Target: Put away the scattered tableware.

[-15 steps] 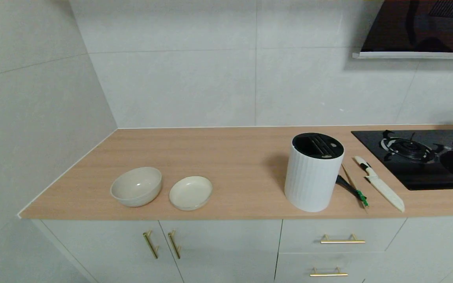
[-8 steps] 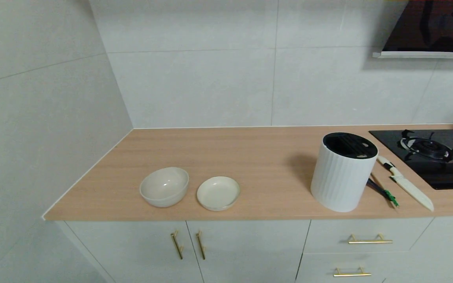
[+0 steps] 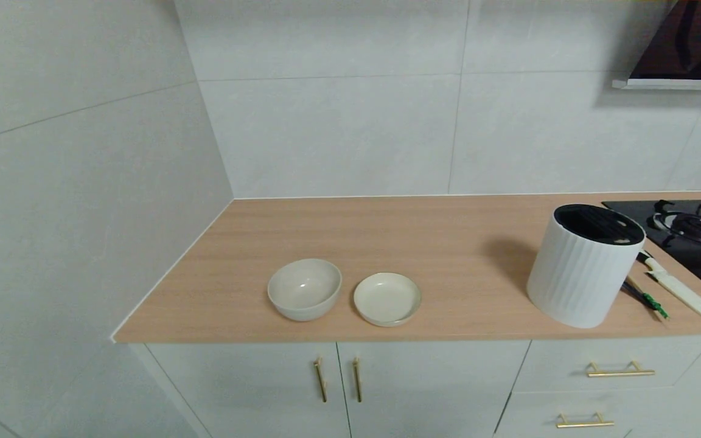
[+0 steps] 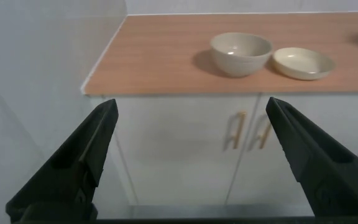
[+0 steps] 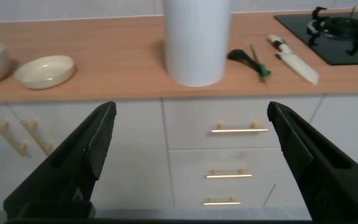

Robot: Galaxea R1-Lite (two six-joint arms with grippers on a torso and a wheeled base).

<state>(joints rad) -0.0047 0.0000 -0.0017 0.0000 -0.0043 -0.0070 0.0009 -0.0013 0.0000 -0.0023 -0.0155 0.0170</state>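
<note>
Kitchen cabinet fronts nearest: L end effector & R end effector both wide open, empty. Wooden tabletop: deep cream bowl beside shallow cream dish, near front edge; white-bladed knife by white ribbed holder.

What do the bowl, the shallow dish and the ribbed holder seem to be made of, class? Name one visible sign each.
The bowl: glazed ceramic or melamine, likely; cream, with a glossy highlight inside. The shallow dish: same cream material, duller sheen. The ribbed holder: probably matte white plastic, fine vertical ribs, black slotted top.
</note>
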